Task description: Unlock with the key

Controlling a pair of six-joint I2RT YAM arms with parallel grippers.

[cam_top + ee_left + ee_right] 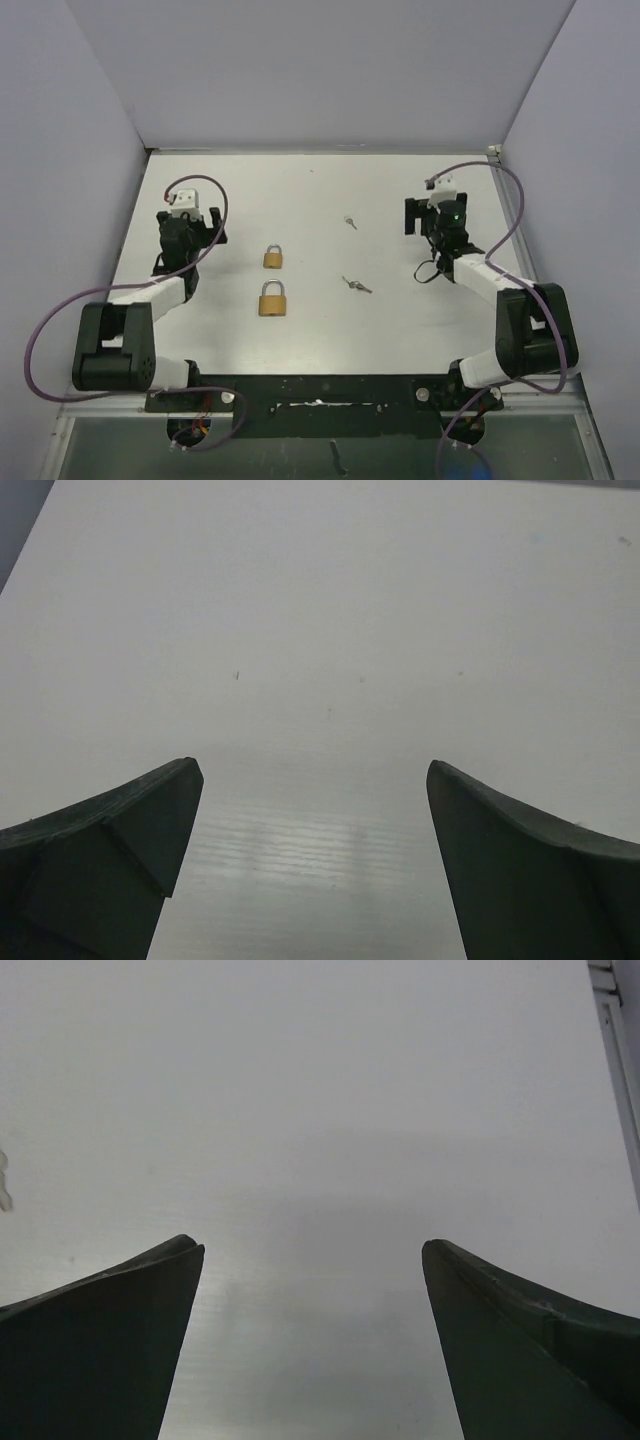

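The black mounting rail (320,392) at the near edge carries both arm bases, with purple cables (40,340) looping off each side. On the white desk (300,185), two brass padlocks lie closed between the arms, left of centre. The larger padlock (273,300) is nearer the bases and the smaller padlock (273,257) sits just beyond it. Any brand or lettering on them is too small to read. To their right lie two keys, well apart from the locks. The near key (356,285) is level with the larger lock and the far key (350,221) lies farther back. The left end effector (315,770) stands wide over bare desk, holding nothing. The right end effector (313,1245) is likewise spread wide and empty, near the far right corner.
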